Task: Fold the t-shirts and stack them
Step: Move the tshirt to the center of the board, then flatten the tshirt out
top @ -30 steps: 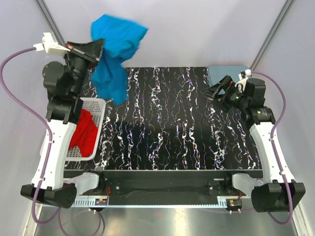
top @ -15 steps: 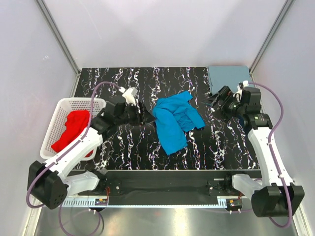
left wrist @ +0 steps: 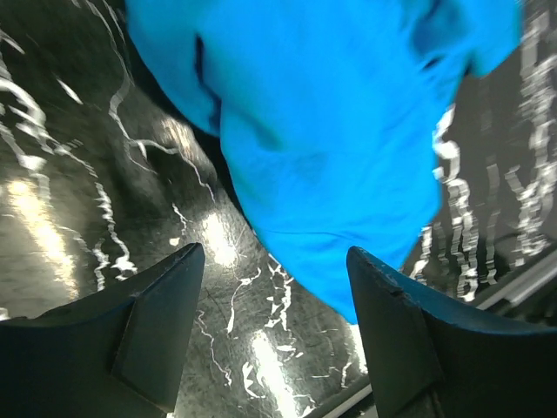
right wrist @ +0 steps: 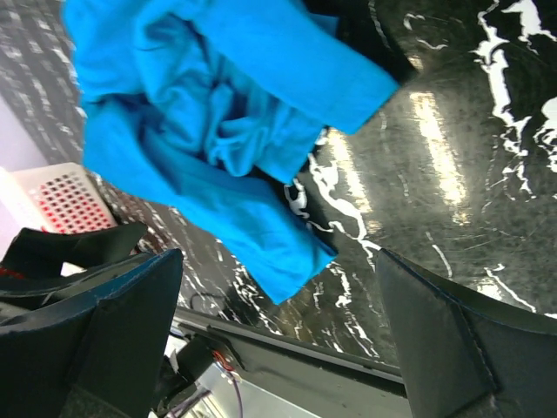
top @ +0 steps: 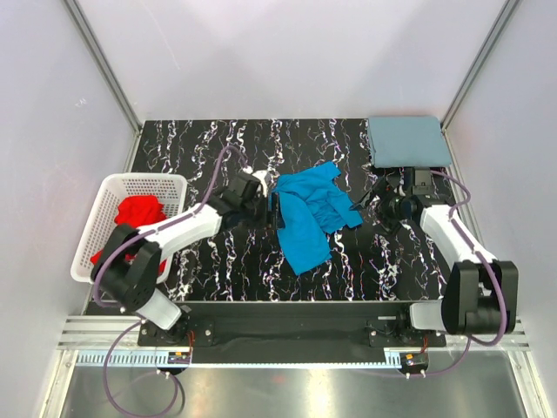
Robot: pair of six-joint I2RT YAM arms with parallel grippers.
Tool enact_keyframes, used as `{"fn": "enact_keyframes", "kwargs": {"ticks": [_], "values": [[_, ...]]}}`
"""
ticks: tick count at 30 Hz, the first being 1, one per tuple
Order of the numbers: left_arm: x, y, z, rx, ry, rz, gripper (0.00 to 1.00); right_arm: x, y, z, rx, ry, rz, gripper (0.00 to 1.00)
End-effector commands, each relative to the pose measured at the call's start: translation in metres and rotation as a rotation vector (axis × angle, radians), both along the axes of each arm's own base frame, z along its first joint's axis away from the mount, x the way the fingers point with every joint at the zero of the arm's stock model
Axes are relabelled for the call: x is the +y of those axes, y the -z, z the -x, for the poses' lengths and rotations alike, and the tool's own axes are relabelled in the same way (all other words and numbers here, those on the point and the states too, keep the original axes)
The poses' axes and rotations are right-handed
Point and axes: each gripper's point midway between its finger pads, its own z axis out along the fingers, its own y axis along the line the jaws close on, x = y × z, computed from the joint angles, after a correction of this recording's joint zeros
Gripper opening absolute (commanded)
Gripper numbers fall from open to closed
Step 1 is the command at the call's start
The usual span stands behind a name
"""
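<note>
Top external view: a bright blue t-shirt (top: 309,218) lies crumpled at the centre of the table (top: 218,270). The left gripper (top: 265,207) sits at its 9 o'clock edge and the right gripper (top: 383,205) near its 3 o'clock. Both have fingers spread and hold nothing. A grey-blue t-shirt (top: 407,141) lies folded at 1 o'clock. Red t-shirts (top: 135,222) fill a white basket (top: 130,181) at 9 o'clock.

Left wrist view: the blue cloth fills 12 o'clock, beyond the spread fingers (left wrist: 157,322).

Right wrist view: bunched folds lie ahead.

Likely best: each gripper pinches a single outer edge, then the two draw apart to flatten the shirt before folding.
</note>
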Motion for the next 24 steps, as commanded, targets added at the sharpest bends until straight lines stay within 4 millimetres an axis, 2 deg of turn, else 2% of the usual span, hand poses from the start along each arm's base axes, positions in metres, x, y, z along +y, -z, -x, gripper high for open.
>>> {"fn": "enact_keyframes", "kwargs": {"ticks": [1,3,4,7,8,10,11,12,14,15,17,20,22,23,24], "values": [[-0.019,-0.002,-0.011,-0.029,0.004,0.051,0.72,-0.001,-0.007,-0.019,-0.056,-0.031,0.031,0.99],[-0.021,0.01,-0.007,-0.008,0.004,0.036,0.72,0.001,0.0,-0.025,-0.038,-0.051,0.03,0.99],[-0.015,0.017,-0.007,-0.002,-0.018,0.007,0.72,-0.002,0.003,-0.027,-0.027,-0.046,0.048,0.99],[-0.008,0.031,-0.004,0.013,-0.026,-0.038,0.7,-0.006,0.027,-0.019,0.035,-0.069,0.081,1.0],[-0.007,0.033,-0.004,0.012,-0.023,-0.048,0.66,-0.005,0.032,-0.017,0.042,-0.07,0.073,0.98],[-0.005,0.032,-0.004,-0.003,-0.023,-0.048,0.49,0.002,0.04,-0.014,0.027,-0.076,0.031,0.92],[-0.004,0.032,-0.004,-0.011,-0.028,-0.044,0.32,0.005,0.041,-0.014,0.019,-0.072,0.005,0.9],[-0.001,0.028,-0.007,-0.022,-0.045,-0.038,0.26,0.007,0.04,-0.02,-0.014,-0.07,-0.013,0.89],[0.001,0.029,-0.008,-0.018,-0.046,-0.029,0.18,0.01,0.049,-0.016,-0.002,-0.071,-0.036,0.83],[0.006,0.034,-0.008,0.007,-0.048,-0.037,0.09,0.01,0.052,-0.017,-0.001,-0.068,-0.033,0.83],[0.012,0.035,-0.011,0.023,-0.059,-0.043,0.0,0.006,0.062,-0.016,0.019,-0.068,-0.004,0.83],[0.024,0.033,-0.015,0.028,-0.091,-0.04,0.0,-0.006,0.076,-0.014,0.047,-0.034,0.063,0.84],[0.021,0.02,-0.014,-0.001,-0.073,-0.002,0.01,-0.009,0.082,-0.016,0.03,-0.015,0.085,0.84],[0.017,0.014,-0.013,-0.01,-0.055,0.025,0.06,-0.011,0.083,-0.018,0.017,-0.005,0.089,0.81],[0.007,0.003,-0.009,-0.011,-0.03,0.084,0.16,-0.012,0.08,-0.028,-0.039,0.007,0.096,0.8]]}}
